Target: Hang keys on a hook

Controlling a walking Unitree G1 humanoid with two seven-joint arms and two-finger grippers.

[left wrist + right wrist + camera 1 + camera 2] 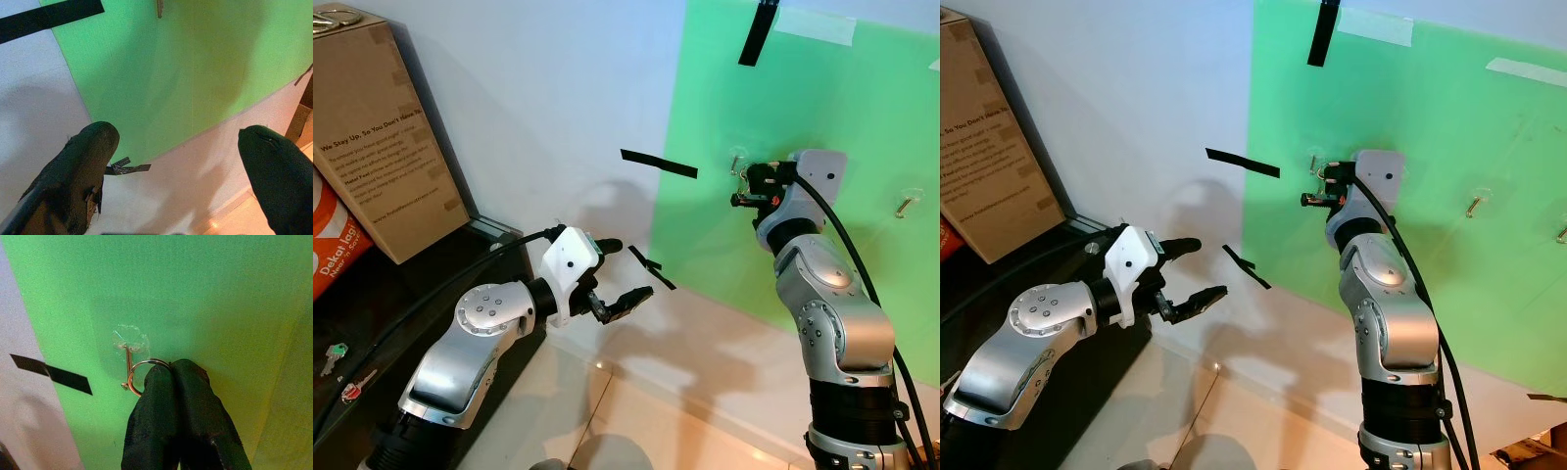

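Right tool point(171, 374), clenching the key ring point(142, 366), is meeting the hook point(128, 369) at nine o'clock; premature release risks dropping it.

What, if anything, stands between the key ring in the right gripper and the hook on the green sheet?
Nothing visible does. The right gripper holds the key ring right at the hook, its loop overlapping the hook's stem.
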